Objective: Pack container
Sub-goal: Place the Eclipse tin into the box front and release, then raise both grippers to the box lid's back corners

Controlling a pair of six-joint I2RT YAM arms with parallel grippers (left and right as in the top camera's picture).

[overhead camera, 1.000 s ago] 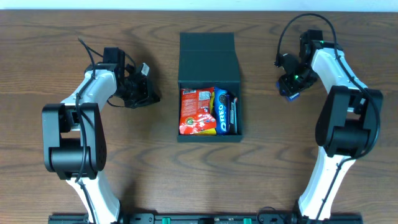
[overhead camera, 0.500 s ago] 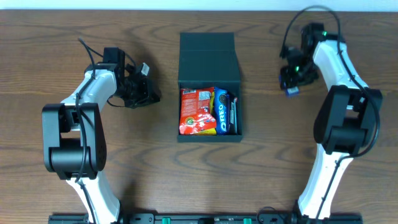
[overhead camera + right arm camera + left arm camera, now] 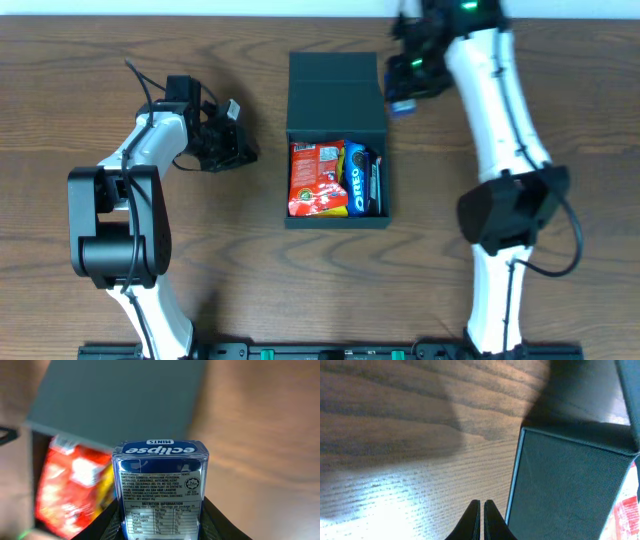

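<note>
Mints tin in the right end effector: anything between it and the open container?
Nothing visible. The right end effector holds the mints tin near the folded-back lid flap; the container is open. The red snack packet and Oreo pack inside leave little room.

The desk [image 3: 250, 270] is a brown wood-grain top with dark streaks running mostly left to right, reaching a pale strip along the far edge. Directly on it, near the middle, sits the container [image 3: 335, 95], a dark teal-green box with its flap lid open toward the far edge. In the left wrist view the box's side wall stands on the wood, with shadow beside it and a bright glare patch further off.
</note>
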